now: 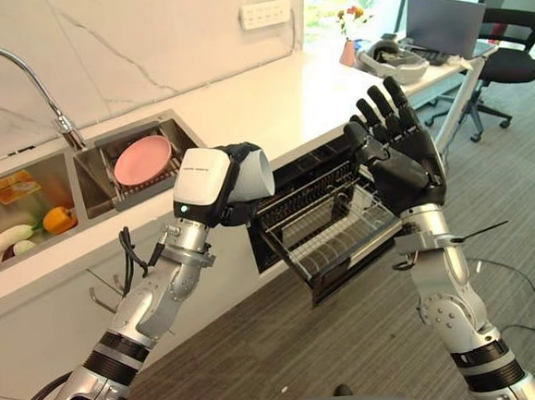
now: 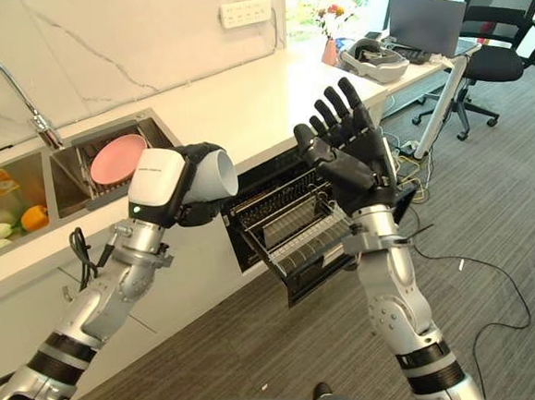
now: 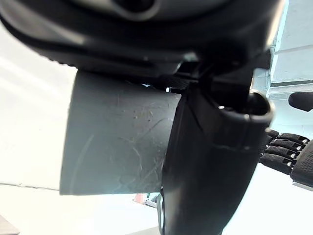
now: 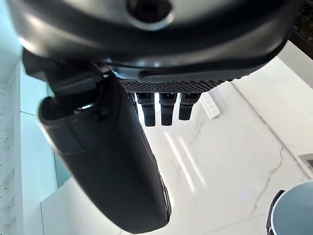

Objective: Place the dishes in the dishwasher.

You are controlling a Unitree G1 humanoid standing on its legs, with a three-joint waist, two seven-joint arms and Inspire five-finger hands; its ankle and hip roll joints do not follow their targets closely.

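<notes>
My left hand (image 1: 232, 180) is curled round a pale grey cup (image 1: 257, 174) and holds it on its side above the counter's front edge, just left of the pulled-out dishwasher rack (image 1: 330, 223). In the left wrist view the cup (image 3: 117, 142) lies against the thumb (image 3: 210, 161). My right hand (image 1: 402, 148) is raised over the rack's right end, fingers straight and spread, holding nothing. A pink plate (image 1: 142, 160) rests in the right sink basin (image 1: 99, 176).
The left basin holds an orange pepper (image 1: 58, 219) and other vegetables. A tap (image 1: 26, 75) arches over the sinks. At the counter's far end stand a headset (image 1: 395, 58), a laptop (image 1: 446, 24), flowers and office chairs (image 1: 516, 60). Grey floor lies below the rack.
</notes>
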